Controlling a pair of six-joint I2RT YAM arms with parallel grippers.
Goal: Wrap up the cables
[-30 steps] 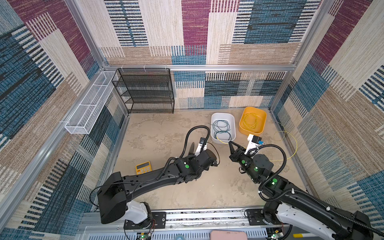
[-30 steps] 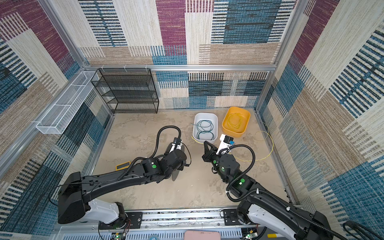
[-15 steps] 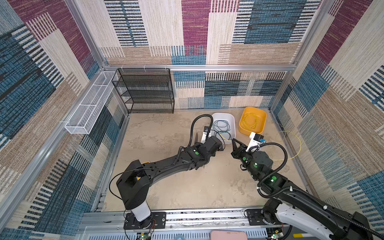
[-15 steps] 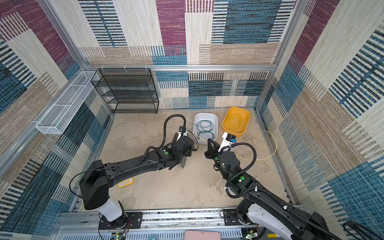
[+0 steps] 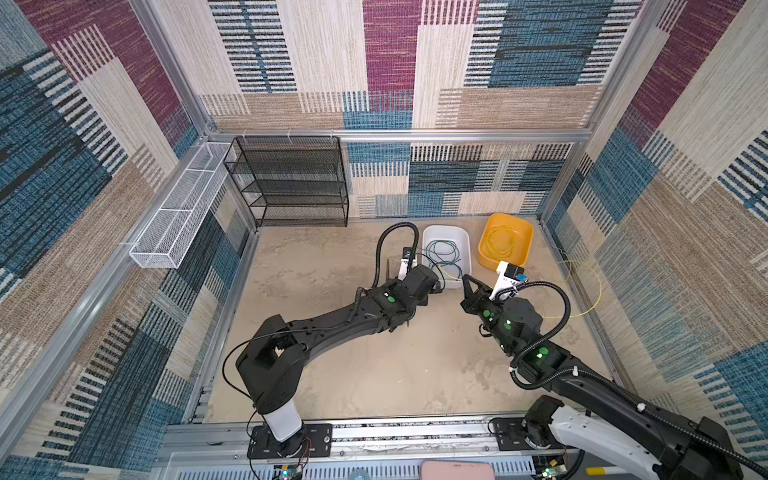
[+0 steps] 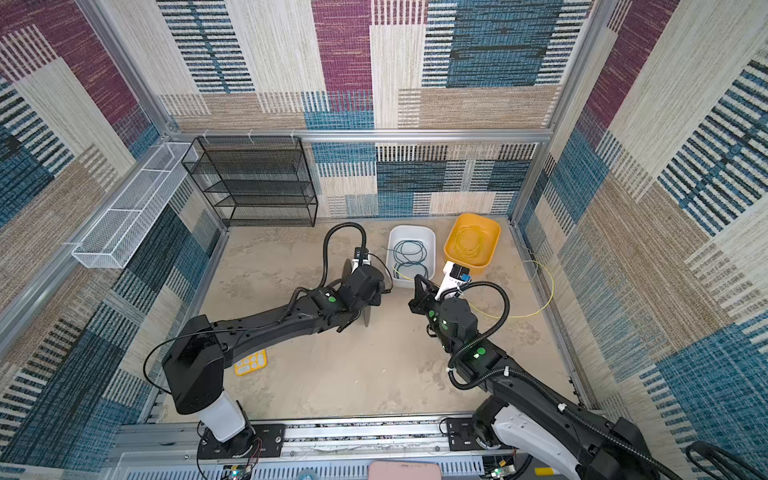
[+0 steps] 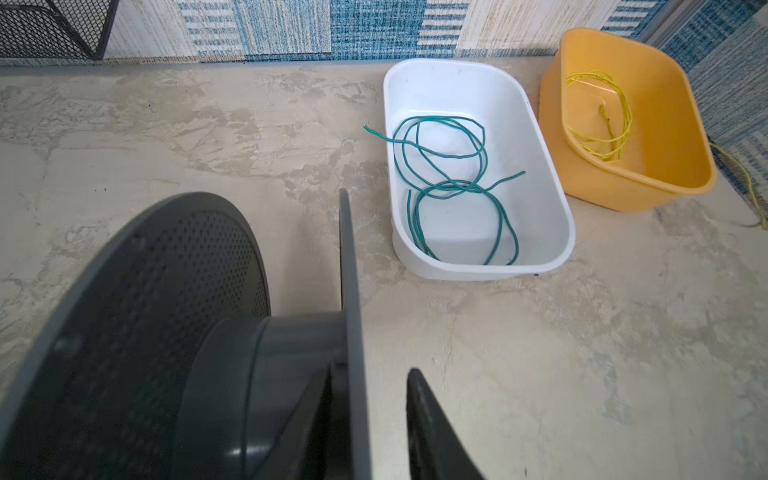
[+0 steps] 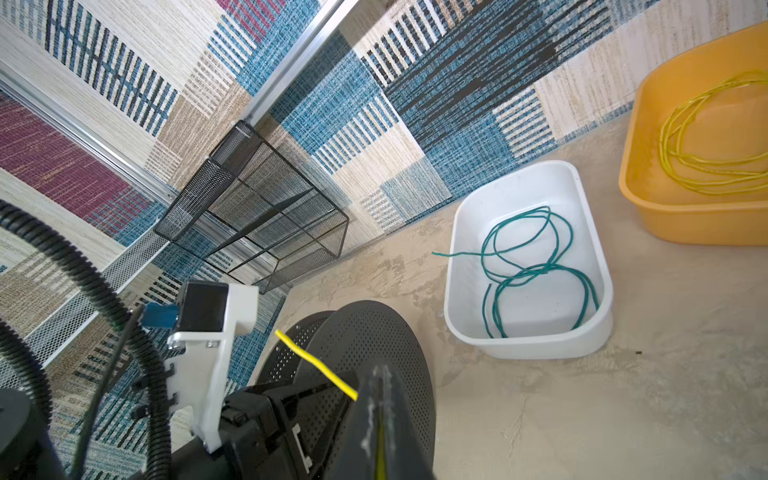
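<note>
A dark green cable [image 7: 457,187] lies in loose loops in the white tub [image 5: 428,237], with one end hanging over the rim. One yellow cable coil [image 8: 665,137] rests in the yellow tub [image 5: 525,232]. Another yellow cable [image 5: 598,291] trails across the floor by the right wall. Its short end [image 8: 316,361] sticks out of my right gripper [image 8: 378,370], which is shut on it just in front of the white tub. My left gripper [image 7: 372,374] stands open astride one flange of a dark grey spool [image 7: 166,311]. One finger is close against the flange and the other stands off it.
A black mesh rack [image 5: 291,183] stands against the back wall and a white wire basket [image 5: 178,220] hangs on the left wall. A small yellow device [image 6: 250,361] lies on the floor near the left arm's base. Patterned walls close in the back and both sides.
The left arm has swung the spool back, close to the white tub, and its jaws have opened off the flange. The right gripper has edged slightly towards the back wall, still shut on the yellow cable.
</note>
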